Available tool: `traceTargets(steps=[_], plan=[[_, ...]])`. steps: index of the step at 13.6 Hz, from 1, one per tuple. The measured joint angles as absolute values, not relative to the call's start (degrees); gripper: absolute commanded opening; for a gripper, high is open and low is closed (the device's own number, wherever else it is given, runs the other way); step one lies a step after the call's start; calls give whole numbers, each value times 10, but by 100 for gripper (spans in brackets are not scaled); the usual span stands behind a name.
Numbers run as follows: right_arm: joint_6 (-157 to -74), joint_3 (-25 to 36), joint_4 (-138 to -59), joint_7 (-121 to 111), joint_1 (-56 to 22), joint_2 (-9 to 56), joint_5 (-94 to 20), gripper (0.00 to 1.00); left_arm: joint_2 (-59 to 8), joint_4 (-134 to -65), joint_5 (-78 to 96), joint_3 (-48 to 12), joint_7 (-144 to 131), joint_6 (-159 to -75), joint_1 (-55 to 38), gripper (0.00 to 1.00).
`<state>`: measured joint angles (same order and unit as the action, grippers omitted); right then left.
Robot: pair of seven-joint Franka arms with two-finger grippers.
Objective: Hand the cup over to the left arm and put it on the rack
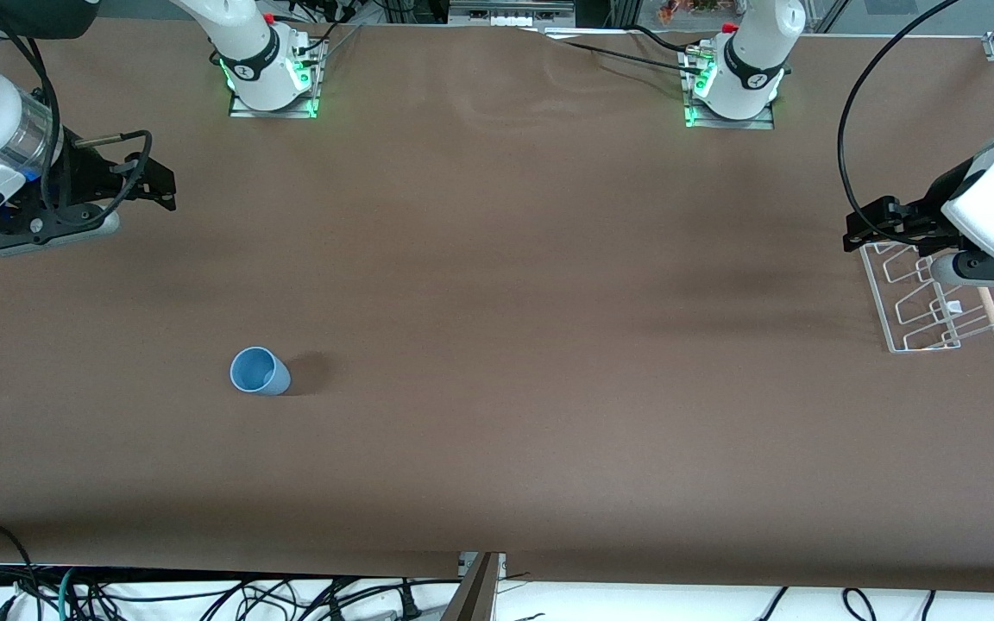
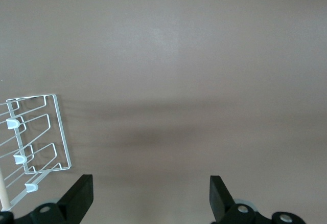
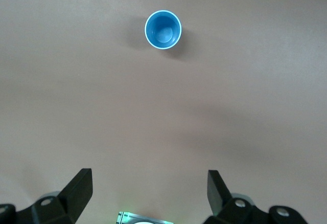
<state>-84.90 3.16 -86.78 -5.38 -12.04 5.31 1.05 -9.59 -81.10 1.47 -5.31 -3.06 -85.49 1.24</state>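
Cup point(image 1: 260, 372) upright on table point(image 1: 497, 345), mouth up, toward right arm's end, nearer front camera than both grippers; seen from above in right wrist view point(image 3: 163, 29). Right gripper point(image 1: 152, 183) raised over table at right arm's end, fingers spread wide, holding nothing, well apart from cup. Left gripper point(image 1: 872, 226) over rack point(image 1: 928, 302) edge at left arm's end, fingers wide, holding nothing. Rack's wire loops point(image 2: 36, 142) upright, wooden rod point(image 1: 990, 310) along 1 side.

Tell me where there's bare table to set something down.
Most of the brown table is bare, especially the wide stretch between the cup and the rack. It is crowded only at the rack, where the left hand hangs open above it. The right hand, open, waits over its own end.
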Motion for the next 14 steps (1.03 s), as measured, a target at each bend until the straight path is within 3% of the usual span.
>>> traceTargets(steps=[14], plan=[[-846,31,-867,-44,-120,50,10,99,-97,-810,15,-53,-31,-855,13,100]])
